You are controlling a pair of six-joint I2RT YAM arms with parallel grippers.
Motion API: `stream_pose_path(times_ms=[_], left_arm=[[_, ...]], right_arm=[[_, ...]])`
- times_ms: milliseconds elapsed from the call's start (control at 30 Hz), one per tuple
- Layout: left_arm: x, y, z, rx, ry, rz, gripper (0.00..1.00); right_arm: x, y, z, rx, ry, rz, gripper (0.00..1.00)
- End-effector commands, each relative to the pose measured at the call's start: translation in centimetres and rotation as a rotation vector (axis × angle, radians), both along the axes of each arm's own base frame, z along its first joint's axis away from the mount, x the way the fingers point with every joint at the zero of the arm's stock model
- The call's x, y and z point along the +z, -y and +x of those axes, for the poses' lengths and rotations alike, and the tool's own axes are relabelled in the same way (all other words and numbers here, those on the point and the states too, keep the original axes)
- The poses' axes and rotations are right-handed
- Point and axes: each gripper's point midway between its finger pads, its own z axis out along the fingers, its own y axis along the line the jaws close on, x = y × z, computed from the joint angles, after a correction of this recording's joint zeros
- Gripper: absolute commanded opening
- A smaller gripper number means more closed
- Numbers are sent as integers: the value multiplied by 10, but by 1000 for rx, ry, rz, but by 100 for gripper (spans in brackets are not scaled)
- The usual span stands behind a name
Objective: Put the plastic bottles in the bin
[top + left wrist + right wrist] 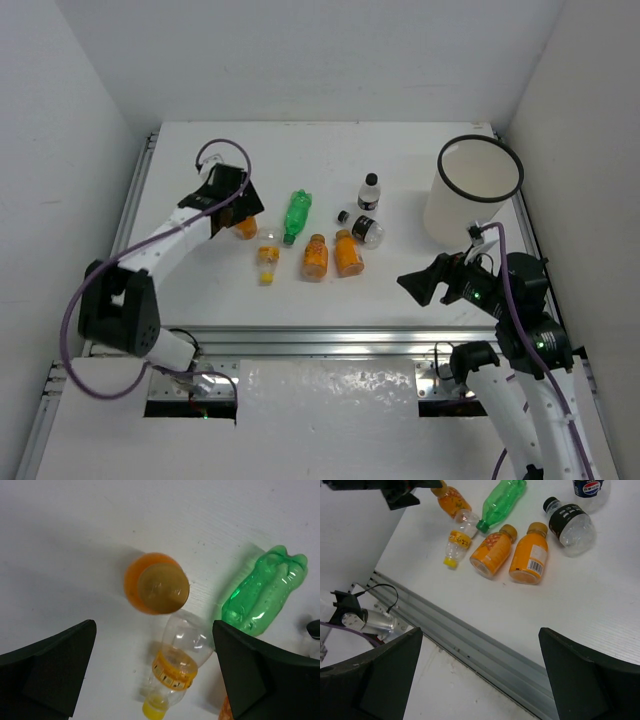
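Seven bottles lie in a cluster mid-table. My left gripper (240, 212) is open and hovers over a stubby orange bottle (245, 229), which the left wrist view shows end-on (156, 583) just ahead of the open gripper (154, 628). The clear bottle with the yellow cap (175, 672) lies between the fingers, below them. The green bottle (297, 215) lies to its right. Two more orange bottles (315, 257) (348, 253) and two black-capped clear bottles (369, 192) (362, 229) follow. The bin (472, 188) stands at the far right. My right gripper (414, 283) is open and empty, held near the table's front edge (480, 630).
A grey aluminium rail (485, 645) runs along the table's near edge. White walls close in the table on the left, back and right. The left arm's purple cable (72, 310) loops beside its base.
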Motion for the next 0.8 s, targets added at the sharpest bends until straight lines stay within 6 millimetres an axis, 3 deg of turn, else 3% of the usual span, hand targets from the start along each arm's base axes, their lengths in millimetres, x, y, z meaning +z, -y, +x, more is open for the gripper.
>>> stream_pose_path(times_ms=[0, 200, 300, 367, 400, 433, 467, 500, 533, 633, 667, 700, 733, 767], left_arm=[[1, -2, 43, 24, 33, 18, 100], [-34, -5, 58, 21, -57, 19, 93], [-44, -6, 61, 13, -90, 23, 78], [-51, -3, 59, -4, -116, 18, 60], [-49, -3, 59, -5, -112, 16, 60], [-49, -4, 55, -3, -126, 23, 47], [-46, -5, 52, 2, -124, 27, 40], [-42, -11, 49, 23, -120, 45, 35], [-28, -15, 41, 38, -101, 51, 17], [20, -17, 25, 50, 8, 28, 8], [49, -5, 17, 3, 78, -14, 7], [63, 4, 11, -39, 114, -43, 6], [76, 15, 5, -102, 143, -75, 6], [88, 44, -6, -238, 160, -181, 6]], right_arm=[[18, -4, 3, 29, 71, 16, 99], [15, -6, 1, 37, 68, 25, 99], [13, -8, 1, 48, 64, 35, 99], [13, -11, 1, 66, 58, 42, 99], [13, -11, 0, 72, 58, 44, 99], [13, -12, 2, 77, 56, 44, 99], [13, -14, 2, 85, 54, 47, 99], [13, -15, 3, 92, 52, 49, 99], [15, -17, 6, 104, 53, 56, 99], [25, -29, 11, 175, 80, 103, 99], [24, -35, 16, 206, 62, 129, 99], [39, -40, 23, 234, 127, 150, 99], [40, -49, 23, 301, 117, 168, 99], [46, -54, 26, 324, 139, 173, 99]])
